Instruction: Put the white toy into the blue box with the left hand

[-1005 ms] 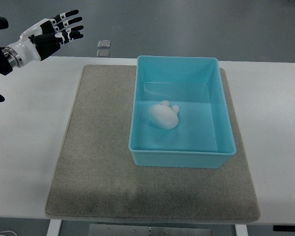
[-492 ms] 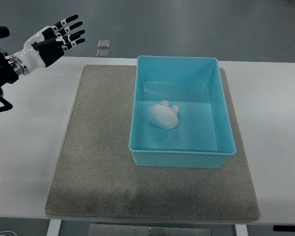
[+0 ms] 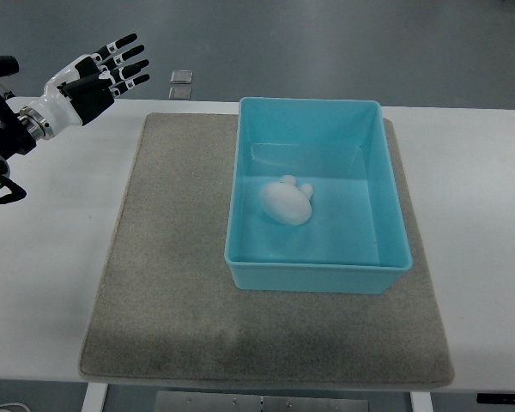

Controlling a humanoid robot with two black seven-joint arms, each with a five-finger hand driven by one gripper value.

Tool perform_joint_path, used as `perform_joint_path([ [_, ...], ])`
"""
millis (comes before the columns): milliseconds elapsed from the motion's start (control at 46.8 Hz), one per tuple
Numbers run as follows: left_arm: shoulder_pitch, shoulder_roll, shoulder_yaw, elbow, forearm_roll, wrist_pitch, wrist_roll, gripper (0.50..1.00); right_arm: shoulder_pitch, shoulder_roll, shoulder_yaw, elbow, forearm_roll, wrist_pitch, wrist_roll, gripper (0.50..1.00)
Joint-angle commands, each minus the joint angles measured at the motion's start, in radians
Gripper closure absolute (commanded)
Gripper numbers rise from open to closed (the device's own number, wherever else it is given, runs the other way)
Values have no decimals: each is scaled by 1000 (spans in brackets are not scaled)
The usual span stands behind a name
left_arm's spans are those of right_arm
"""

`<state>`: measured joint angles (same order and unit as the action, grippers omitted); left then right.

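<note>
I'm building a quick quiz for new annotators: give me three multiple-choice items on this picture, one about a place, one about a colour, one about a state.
1. Where does the small rounded white toy lie?
A. on the grey mat
B. inside the light blue plastic box
C. in the hand

2. What colour is the felt-like mat under the box?
A. grey-beige
B. red
C. green

3. How is the robot's black-and-white left hand?
A. closed on the toy
B. pressed flat on the mat
C. open, holding nothing

Answers:
1 B, the toy rests on the box floor, left of centre.
2 A, the mat shows grey-beige around the box.
3 C, the fingers are spread at the upper left, far from the box.
</note>
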<state>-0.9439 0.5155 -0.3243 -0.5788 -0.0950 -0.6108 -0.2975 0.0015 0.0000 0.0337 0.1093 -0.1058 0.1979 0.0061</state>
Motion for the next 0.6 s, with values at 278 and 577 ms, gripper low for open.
perform_joint_path([
  [278, 2, 0, -19, 2, 1, 0, 0, 512, 0, 0, 0, 0, 0, 0, 0, 564],
  [577, -3, 0, -21, 4, 1, 0, 0, 512, 0, 0, 0, 0, 0, 0, 0, 564],
])
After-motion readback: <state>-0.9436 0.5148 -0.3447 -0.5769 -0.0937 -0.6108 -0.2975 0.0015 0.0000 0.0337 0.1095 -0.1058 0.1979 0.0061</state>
